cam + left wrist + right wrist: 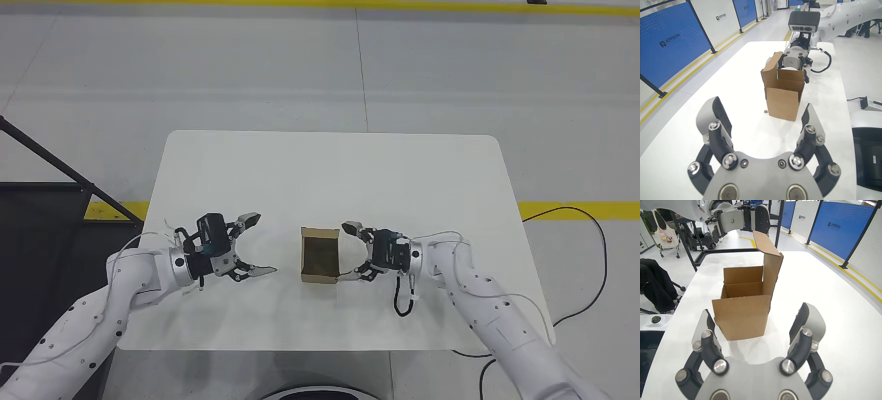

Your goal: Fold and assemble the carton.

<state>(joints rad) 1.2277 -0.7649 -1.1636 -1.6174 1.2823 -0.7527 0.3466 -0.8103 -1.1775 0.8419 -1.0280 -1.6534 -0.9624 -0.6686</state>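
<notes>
- Carton (320, 256): brown corrugated, upright on white table (420, 170), front-centre, between both grippers. Top open.
- Lid flap (770, 275): tall, vertical, tuck tab bent over at the tip. The 2 short flaps facing the grippers are also up. Est.: body squared up, top closure not yet done.
- Placement rationale (est.): carton rests on its base w/ mouth up, so the flaps can be pushed in from either side and one arm can steady it while the other folds.
- R gripper (346, 252): just beside carton's near wall, fingers spread wide, holding nothing. Wall sits in line w/ the gap between them. Contact: cannot tell. Est.: placed to brace or pinch that wall.
- L gripper (262, 243): on opposite side, apart from carton, fingers wide, empty, aimed at it. Est.: waiting in line for a flap push.
- Scrap (765, 111): small brown bit on table by carton's base.
- Markings, carton: none visible, faces plain.
- Markings, room: partition panels (668, 43), blue and white, carry a logo w/ lettering; not transcribed.
</notes>
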